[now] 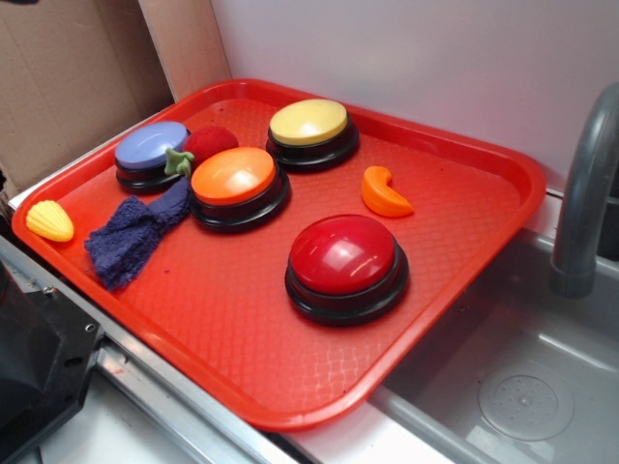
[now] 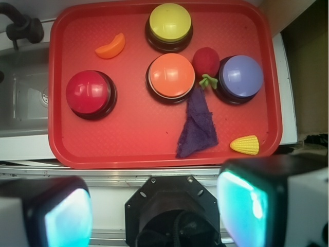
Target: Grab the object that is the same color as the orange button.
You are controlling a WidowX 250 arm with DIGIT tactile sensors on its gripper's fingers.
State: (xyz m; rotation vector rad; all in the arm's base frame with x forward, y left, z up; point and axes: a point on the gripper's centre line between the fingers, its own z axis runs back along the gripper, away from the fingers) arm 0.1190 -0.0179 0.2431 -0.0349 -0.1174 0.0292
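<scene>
status: task not begun as far as the views show; the orange crescent toy [image 1: 385,191] lies untouched on the red tray [image 1: 242,358], nothing is gripped, and the approach, descent and grasp are all left to do. end effector [image 2: 154,208]: lower edge of the wrist view, back off the tray's near rim, its two pads set wide apart and empty. target location: upper left of the wrist view, clear of everything, between the yellow button [image 1: 309,128] and the red button [image 1: 345,263]. reference item: orange button [image 1: 235,182], frame centre. other tray contents: blue button [image 1: 151,152], red plush strawberry [image 1: 207,143] wedged between blue and orange buttons, purple cloth [image 1: 135,236] trailing from it, small ridged yellow toy [image 1: 49,220] at the tray's corner. adjoining: grey sink [image 1: 522,387] with faucet [image 1: 586,193], right of the exterior view.
</scene>
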